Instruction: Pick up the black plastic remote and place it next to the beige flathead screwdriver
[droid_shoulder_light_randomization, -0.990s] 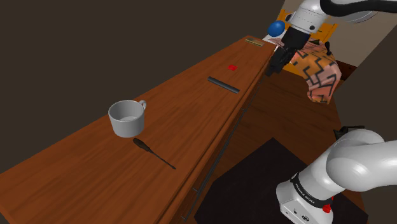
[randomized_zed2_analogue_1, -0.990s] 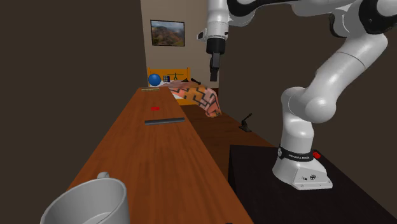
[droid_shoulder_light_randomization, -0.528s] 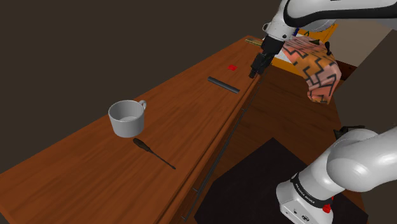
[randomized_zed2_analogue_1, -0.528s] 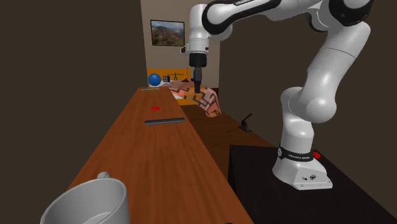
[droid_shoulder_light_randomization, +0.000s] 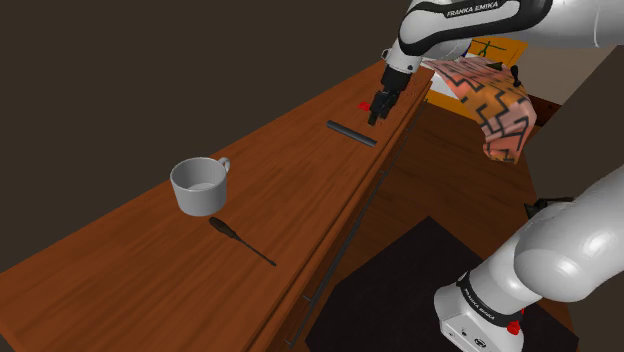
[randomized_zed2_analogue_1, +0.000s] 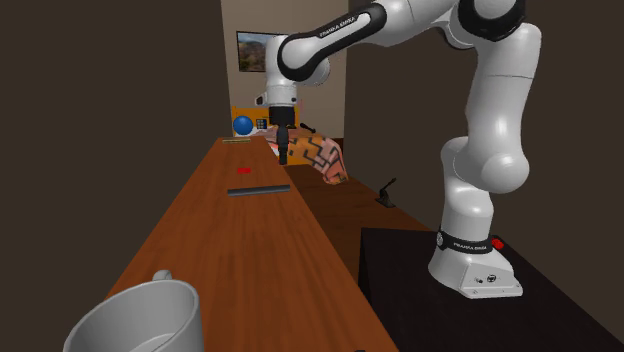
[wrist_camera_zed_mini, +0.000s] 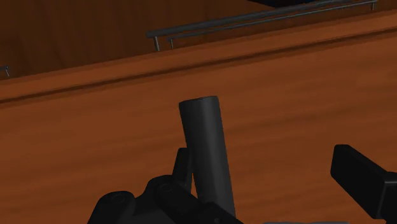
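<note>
The remote (droid_shoulder_light_randomization: 352, 133) is a long dark grey bar lying flat on the wooden table (droid_shoulder_light_randomization: 150, 270), toward its far end; it also shows in the second exterior view (randomized_zed2_analogue_1: 258, 190). My black gripper (droid_shoulder_light_randomization: 376, 112) hangs just above the table over the remote's right end, apart from it (randomized_zed2_analogue_1: 283, 155). In the wrist view the remote (wrist_camera_zed_mini: 207, 153) lies below my open gripper (wrist_camera_zed_mini: 273, 184), close to one finger, while the other finger (wrist_camera_zed_mini: 364, 179) stands well off it. The screwdriver (droid_shoulder_light_randomization: 240, 240), dark with a thin shaft, lies near a grey mug (droid_shoulder_light_randomization: 200, 185).
A small red thing (droid_shoulder_light_randomization: 366, 105) lies on the table just past the remote. An orange and black patterned cushion (droid_shoulder_light_randomization: 500, 115) sits beyond the table's edge, with a blue ball (randomized_zed2_analogue_1: 243, 125) behind it. A metal rail (droid_shoulder_light_randomization: 345, 245) runs along the table's front. My stand (droid_shoulder_light_randomization: 480, 310) is at lower right.
The arm has swung from beyond the table's edge in over the table and come down toward the remote's right end. Remote, mug and screwdriver have not moved.
</note>
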